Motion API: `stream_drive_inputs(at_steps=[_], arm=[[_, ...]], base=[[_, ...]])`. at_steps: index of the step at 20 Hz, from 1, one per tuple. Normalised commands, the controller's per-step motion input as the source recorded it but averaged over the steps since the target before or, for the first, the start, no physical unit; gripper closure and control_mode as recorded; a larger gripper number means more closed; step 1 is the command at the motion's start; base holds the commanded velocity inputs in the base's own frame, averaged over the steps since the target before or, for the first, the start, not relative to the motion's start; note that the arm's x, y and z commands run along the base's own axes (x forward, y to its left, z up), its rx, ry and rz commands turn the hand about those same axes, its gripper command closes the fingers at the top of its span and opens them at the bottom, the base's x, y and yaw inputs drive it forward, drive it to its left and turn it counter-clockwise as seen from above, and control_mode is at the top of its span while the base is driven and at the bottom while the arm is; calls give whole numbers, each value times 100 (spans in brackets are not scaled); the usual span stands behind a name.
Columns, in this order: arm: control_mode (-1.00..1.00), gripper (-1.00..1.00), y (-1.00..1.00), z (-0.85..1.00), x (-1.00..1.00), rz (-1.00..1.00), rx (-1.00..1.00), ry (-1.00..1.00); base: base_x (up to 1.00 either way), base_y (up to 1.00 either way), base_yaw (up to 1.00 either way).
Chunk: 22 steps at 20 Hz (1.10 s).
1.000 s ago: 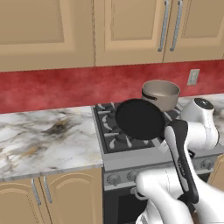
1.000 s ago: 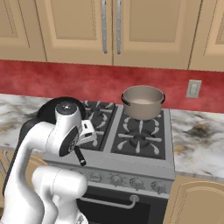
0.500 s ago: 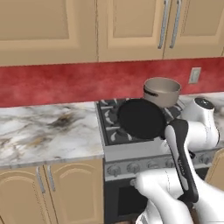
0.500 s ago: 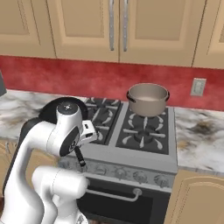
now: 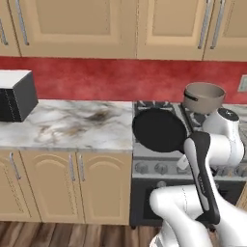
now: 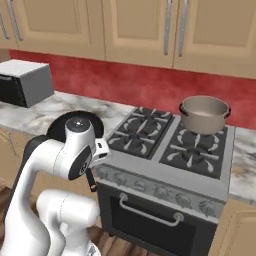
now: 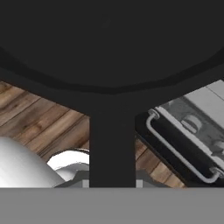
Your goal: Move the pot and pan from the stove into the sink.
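One of the two cookware items, the frying pan [image 5: 159,130], is off the grates and carried in the air in front of the stove [image 6: 170,150] and the marble counter [image 5: 67,126], over the floor. The hand view shows the pan's long handle [image 7: 112,148] running straight up from between the jaws to the dark underside of the pan, so the jaws stand narrow, clamped on the handle near its free end. The pot [image 6: 204,114] sits on the rear right burner, without a lid as far as these views show.

Procedure for the carrying step:

1. Hold the pan level. A grip at the end of a long handle gives the pan's weight strong leverage; any tilt of the wrist can make the handle twist in the jaws.
2. Keep the clamp unchanged until the pan is inside the basin.
3. Carry the pan high enough to pass over the counter and the microwave [image 5: 16,95] standing at its far left.
4. Drive the base smoothly; abrupt starts are likely to swing the pan.
5. Return for the pot afterwards.
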Motion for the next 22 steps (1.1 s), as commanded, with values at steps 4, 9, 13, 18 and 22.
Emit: stream_drive_inputs(at_steps=[4, 9, 13, 18, 22], arm=[[100, 100, 0, 0, 0, 0, 0, 0], [100, 100, 0, 0, 0, 0, 0, 0], [100, 100, 0, 0, 0, 0, 0, 0], [100, 100, 0, 0, 0, 0, 0, 0], [100, 100, 0, 0, 0, 0, 0, 0]], base=[[-14, -1, 49], [-9, 0, 50], [-7, 0, 50], [-5, 0, 50], [-4, 0, 50]])
